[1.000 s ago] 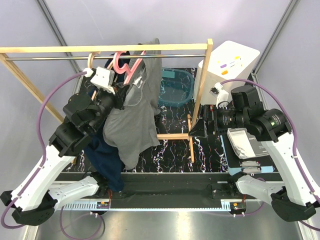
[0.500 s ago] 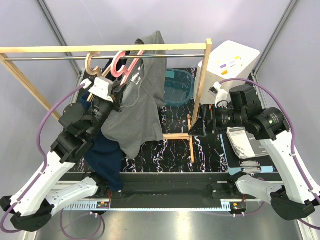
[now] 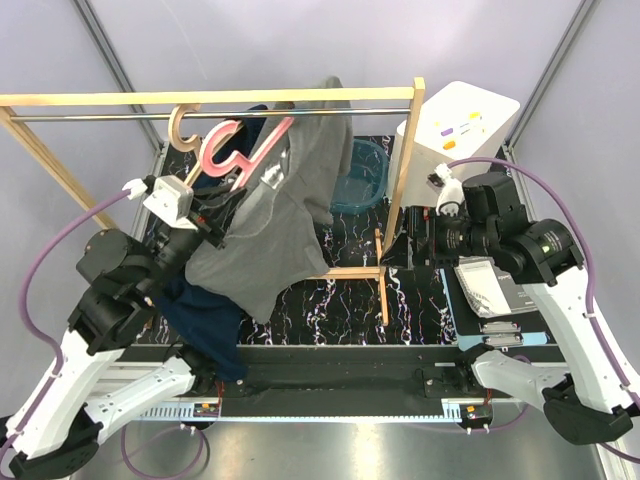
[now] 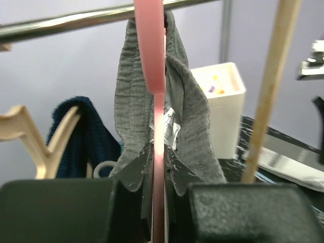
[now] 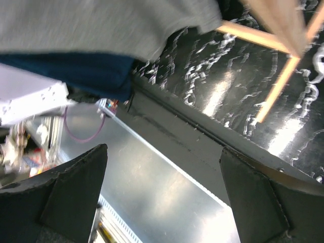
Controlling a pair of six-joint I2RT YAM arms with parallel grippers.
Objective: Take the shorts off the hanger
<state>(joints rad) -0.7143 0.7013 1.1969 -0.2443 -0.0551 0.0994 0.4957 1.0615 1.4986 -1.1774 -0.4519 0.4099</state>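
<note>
Compared with a second ago, the left arm is being carried back and to the left, and the pink hanger [image 3: 238, 150] is being tipped and drawn away from the metal rail [image 3: 100, 115] with it.

At the far left, a wooden hanger [image 3: 180, 125] is being left on the rail. The navy shorts [image 3: 205, 320] are being draped beside it and down below the arm, seemingly from that hanger.

The left gripper [image 3: 215, 218] is being kept clamped almost fully closed on the pink hanger. In the wrist view the pink hanger's edge is being sandwiched between the fingers in front of the folds of cloth. This grip is probably being used to take the hanger off the rail. With the fabric still on the hanger, both are likely being pulled as one.

The grey shorts are being stretched from the rail toward the gripper, their top being kept over the hanger.

On the right, the right gripper [image 3: 395, 250] is being held wide open with nothing in it. It is being parked low beside the rack's post, apparently in waiting.
</note>
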